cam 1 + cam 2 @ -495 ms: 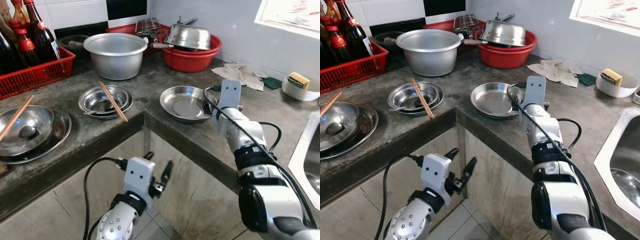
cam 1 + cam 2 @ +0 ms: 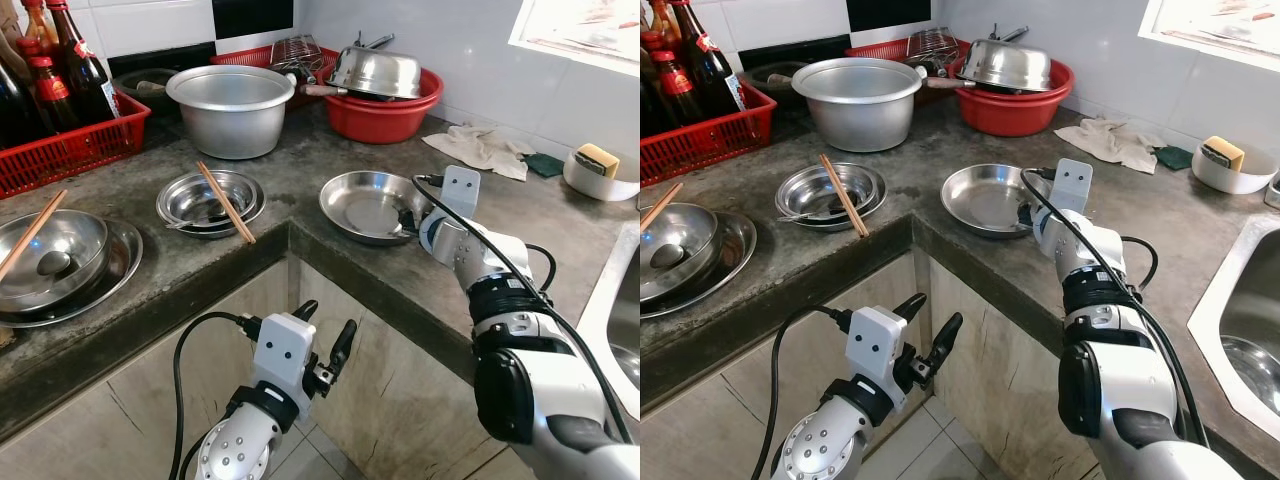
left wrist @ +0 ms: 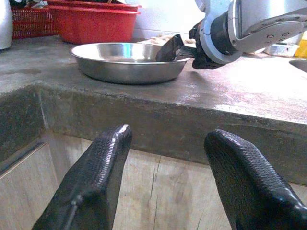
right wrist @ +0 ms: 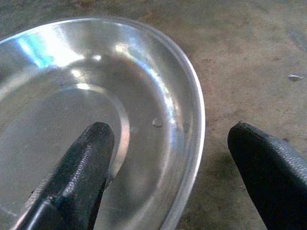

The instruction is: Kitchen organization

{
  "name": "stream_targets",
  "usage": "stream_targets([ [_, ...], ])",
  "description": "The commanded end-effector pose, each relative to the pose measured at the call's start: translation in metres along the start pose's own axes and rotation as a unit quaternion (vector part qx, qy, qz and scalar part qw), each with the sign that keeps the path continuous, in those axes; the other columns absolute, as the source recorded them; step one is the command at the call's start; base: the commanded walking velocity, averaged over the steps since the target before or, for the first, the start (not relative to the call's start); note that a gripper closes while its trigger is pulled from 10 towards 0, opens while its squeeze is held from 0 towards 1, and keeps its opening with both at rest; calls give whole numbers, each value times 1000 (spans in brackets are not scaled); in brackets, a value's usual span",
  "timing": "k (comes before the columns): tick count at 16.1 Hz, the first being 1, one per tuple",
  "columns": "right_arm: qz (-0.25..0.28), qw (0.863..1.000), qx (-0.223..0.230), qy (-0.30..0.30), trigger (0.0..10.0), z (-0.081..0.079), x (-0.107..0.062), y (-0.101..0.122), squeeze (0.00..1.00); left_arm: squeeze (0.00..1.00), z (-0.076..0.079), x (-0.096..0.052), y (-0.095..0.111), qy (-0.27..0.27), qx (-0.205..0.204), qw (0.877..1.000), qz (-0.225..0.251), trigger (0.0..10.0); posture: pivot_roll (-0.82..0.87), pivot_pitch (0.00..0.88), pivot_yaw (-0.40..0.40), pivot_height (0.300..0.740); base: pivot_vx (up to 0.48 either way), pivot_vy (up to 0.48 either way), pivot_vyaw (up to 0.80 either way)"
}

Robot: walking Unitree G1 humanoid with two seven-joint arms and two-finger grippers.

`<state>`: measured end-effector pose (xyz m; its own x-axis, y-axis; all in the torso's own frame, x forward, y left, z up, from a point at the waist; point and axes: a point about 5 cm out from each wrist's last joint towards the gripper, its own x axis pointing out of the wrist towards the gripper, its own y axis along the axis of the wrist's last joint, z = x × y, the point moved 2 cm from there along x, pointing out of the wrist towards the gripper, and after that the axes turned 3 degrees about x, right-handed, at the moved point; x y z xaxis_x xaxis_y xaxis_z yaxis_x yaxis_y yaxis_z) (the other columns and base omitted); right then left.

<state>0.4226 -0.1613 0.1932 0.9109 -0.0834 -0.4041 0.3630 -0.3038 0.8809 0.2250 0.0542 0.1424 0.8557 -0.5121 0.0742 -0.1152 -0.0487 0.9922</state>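
Two fingers of the right gripper (image 4: 168, 167) are spread wide, straddling the rim of the steel plate (image 2: 366, 205): one finger over the inside of the dish, the other over bare countertop (image 2: 330, 150) outside it. Contact with the rim cannot be told from the wrist view. In the head views the right gripper is seen at the plate's right edge, arm lying low along the counter.

Plate located near the counter's inner corner, close to the front edge, empty.

Left gripper (image 2: 325, 345) is held below counter level in front of the cabinet face (image 2: 390, 400), fingers open wide, nothing between them. In its wrist view the counter edge, the plate and the right gripper are seen from the side.

Further out on the counter:
- stacked steel bowls (image 2: 210, 201) with a pair of chopsticks (image 2: 226, 203) laid across them, left of the plate
- larger bowl on a plate (image 2: 60, 262) at far left, a pair of chopsticks resting on it
- big aluminium pot (image 2: 231, 108) behind
- red basin (image 2: 385, 112) with an upturned steel bowl (image 2: 376, 72) on top
- red crate (image 2: 70, 145) holding bottles (image 2: 75, 65)
- crumpled cloth (image 2: 480, 148) near the wall
- white dish with a sponge (image 2: 598, 160) at far right, sink (image 2: 615, 330) edge beside it
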Motion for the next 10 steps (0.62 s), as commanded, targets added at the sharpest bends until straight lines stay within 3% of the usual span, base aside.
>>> stream_targets([
  [1,-14,1000,1,-2,10000,-1,0,2,0,0,1,0,3,-4,2,1000,10,10000,102,35,-101,740,0,0,0],
  [2,-22,1000,-14,-2,2667,-1,1,0,0,0,1,1,4,-3,2,1000,11,10000,102,35,-101,740,0,0,0],
  [3,-39,999,-23,-5,0,-1,1,-5,0,0,0,1,3,-1,3,1000,10,10000,100,37,-102,740,0,0,0],
  [10,-80,995,47,-21,0,5,3,-13,0,0,-2,1,2,14,7,1000,7,10000,99,51,-109,740,0,0,0],
])
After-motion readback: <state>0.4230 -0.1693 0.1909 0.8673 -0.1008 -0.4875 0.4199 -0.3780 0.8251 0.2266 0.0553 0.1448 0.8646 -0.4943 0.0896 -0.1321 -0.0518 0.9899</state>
